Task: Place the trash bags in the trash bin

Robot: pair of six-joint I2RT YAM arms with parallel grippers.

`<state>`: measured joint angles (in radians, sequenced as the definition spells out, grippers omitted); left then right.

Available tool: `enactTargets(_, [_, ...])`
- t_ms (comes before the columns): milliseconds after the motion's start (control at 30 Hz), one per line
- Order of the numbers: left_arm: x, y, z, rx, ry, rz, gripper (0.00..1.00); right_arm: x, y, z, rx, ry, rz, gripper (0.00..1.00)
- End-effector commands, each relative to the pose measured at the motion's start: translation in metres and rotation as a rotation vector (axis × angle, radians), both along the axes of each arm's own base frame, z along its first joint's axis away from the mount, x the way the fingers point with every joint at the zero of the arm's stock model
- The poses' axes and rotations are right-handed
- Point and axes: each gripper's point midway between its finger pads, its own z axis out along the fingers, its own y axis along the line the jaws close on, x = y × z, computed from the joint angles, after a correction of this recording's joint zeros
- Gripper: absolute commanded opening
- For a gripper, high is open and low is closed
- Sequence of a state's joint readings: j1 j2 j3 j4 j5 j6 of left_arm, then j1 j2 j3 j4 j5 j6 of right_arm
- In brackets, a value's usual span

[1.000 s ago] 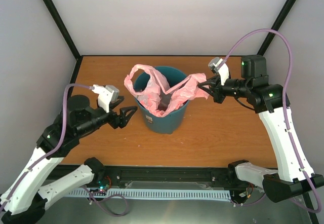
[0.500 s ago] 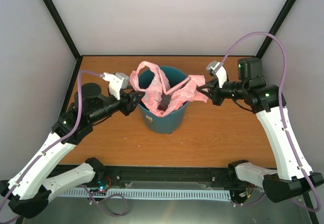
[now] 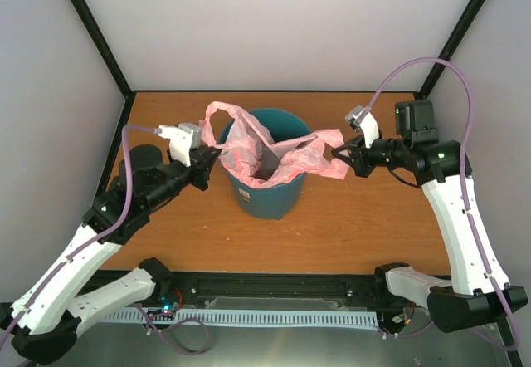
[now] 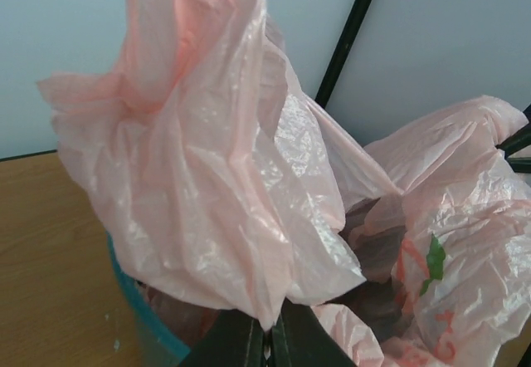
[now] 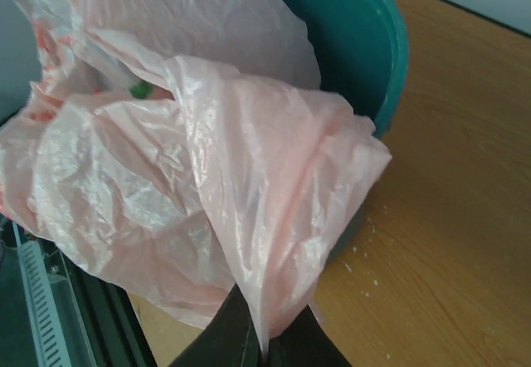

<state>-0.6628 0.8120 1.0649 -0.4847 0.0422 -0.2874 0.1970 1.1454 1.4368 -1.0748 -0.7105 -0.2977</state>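
Left wrist view: the left end effector (image 4: 270,338) is clenched on a fold of the pink trash bag (image 4: 207,176). Its two dark fingers are pressed almost together at the bottom edge of the picture, with the film caught between them. From that pinch the crinkled plastic rises and spreads, hiding most of the trash bin (image 4: 141,321), of which only a sliver of teal rim shows at lower left.

In the right wrist view, the right end effector (image 5: 261,338) is likewise clamped on the bag, its fingers meeting on a gathered edge of the film. The bag fans out from there toward the bin's open mouth. Part of the teal rim and inner wall shows beyond the plastic.

From the top external view, the two end effectors grip opposite sides of the bag. The left one is at the bin's left rim and the right one is out past its right rim. The bag is stretched between them across the opening. Its middle sags down inside the bin while its held edges drape over the rim on both sides. A loop of film stands up above the left rim. The bin stands upright near the middle of the wooden counter (image 3: 373,217), between the two arms.
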Motion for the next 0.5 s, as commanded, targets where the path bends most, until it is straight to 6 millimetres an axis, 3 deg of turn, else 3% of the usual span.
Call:
enactTargets(0, [-0.005,0.014,-0.022,0.025,0.068,0.053,0.01,-0.009,-0.013,-0.022,-0.061,0.022,-0.027,0.03])
enactTargets(133, [-0.013,0.018,-0.039,0.022,0.109,0.05,0.01,-0.01,-0.018,-0.029,-0.075,-0.011,-0.057,0.03])
enactTargets(300, [-0.017,0.022,-0.04,0.031,0.13,0.058,0.01,-0.011,-0.016,-0.034,-0.074,0.01,-0.043,0.03])
enactTargets(467, [-0.029,0.012,-0.017,-0.032,0.147,-0.021,0.01,-0.015,-0.012,-0.027,-0.061,0.012,-0.01,0.03])
